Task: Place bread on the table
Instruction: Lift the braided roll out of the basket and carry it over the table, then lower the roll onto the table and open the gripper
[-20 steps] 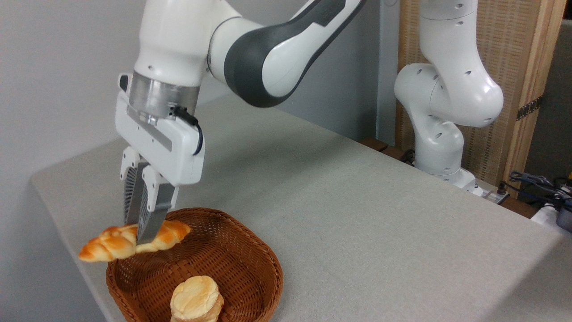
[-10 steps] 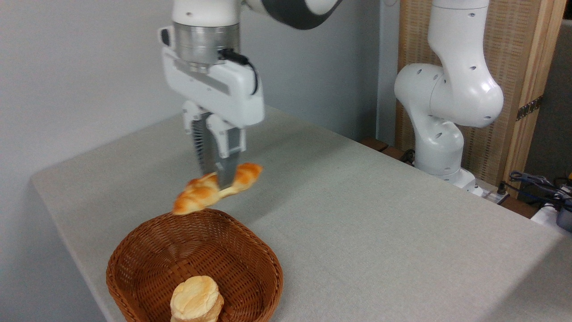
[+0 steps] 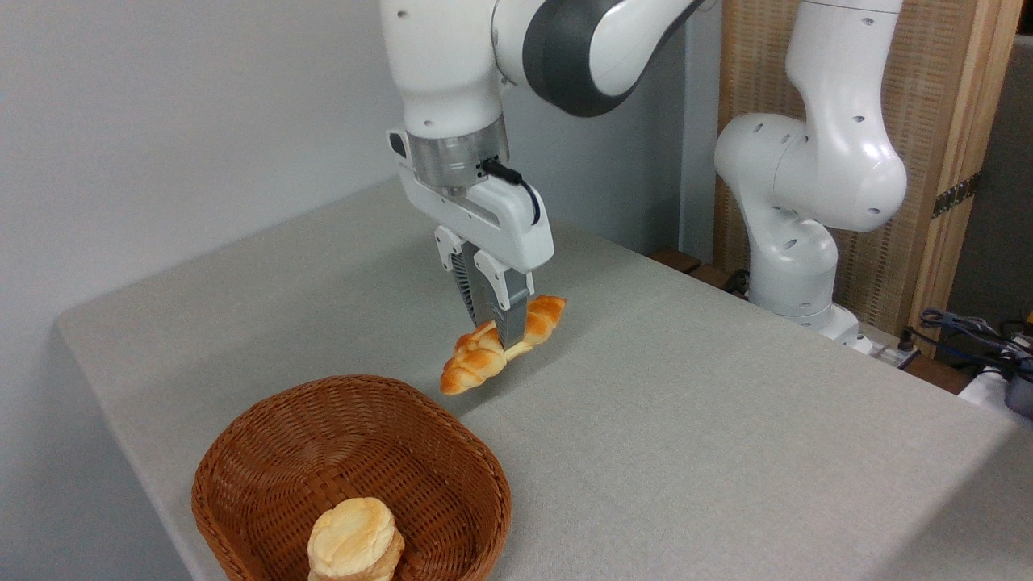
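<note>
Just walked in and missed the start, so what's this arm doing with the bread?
The robot's gripper is shut on the braided bread, holding it by its middle over the grey table, beyond the wicker basket. The bread looks close to the cloth, tilted, but not released. A small round bun sits in the basket.

This looks like a robotics lab or test room rather than a home. A white and dark grey jointed robot arm rises from a base at the far right edge of a large flat table covered in light grey cloth. Plain pale grey walls stand bare at the left and far side. At the right, a light wooden panel with woven inset backs the arm, and tangled dark cables lie near it.
</note>
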